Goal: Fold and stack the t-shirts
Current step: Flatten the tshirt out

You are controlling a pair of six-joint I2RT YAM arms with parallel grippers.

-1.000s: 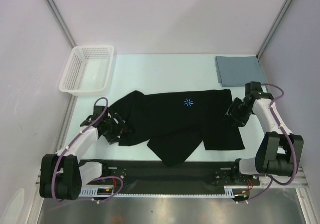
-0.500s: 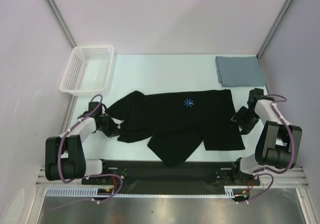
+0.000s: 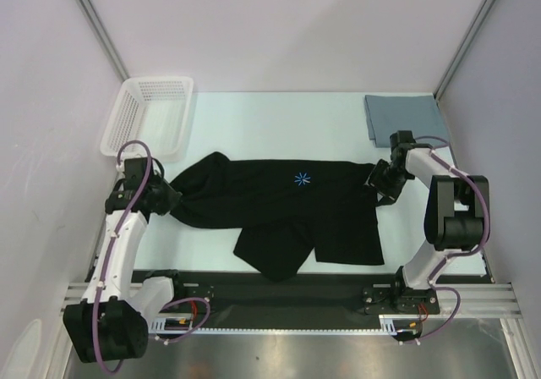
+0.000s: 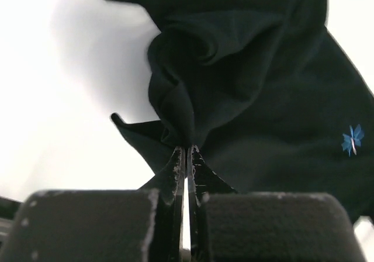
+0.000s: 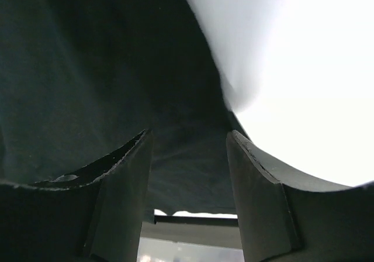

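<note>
The black t-shirt (image 3: pixel 279 205) lies spread across the middle of the table (image 3: pixel 270 125), running lengthwise from the left side to the right. Its left end is gathered into a narrow bunch, and a loose flap hangs toward the near edge. In the left wrist view the same black cloth (image 4: pixel 251 86) rises in heavy folds away from the camera.

The white mesh basket (image 3: pixel 148 117) sits at the far left corner, close to the black t-shirt's left end. The grey-blue t-shirt (image 3: pixel 404 118) rests folded flat at the far right corner, near the black one's right end but not touching it.

The left end effector (image 3: pixel 165 197) is at the bunched left end. Its wrist view shows the left end effector (image 4: pixel 186 151) pinched tight on a fold of black cloth, with only a sliver of light between the jaws.

The right end effector (image 3: pixel 380 180) sits at the right edge of the black t-shirt. In its wrist view the right end effector (image 5: pixel 188 139) has its jaws spread wide, dark cloth showing across the gap.

The blue-white starburst mark (image 3: pixel 302 178) faces up, near the middle of the shirt's far edge.
</note>
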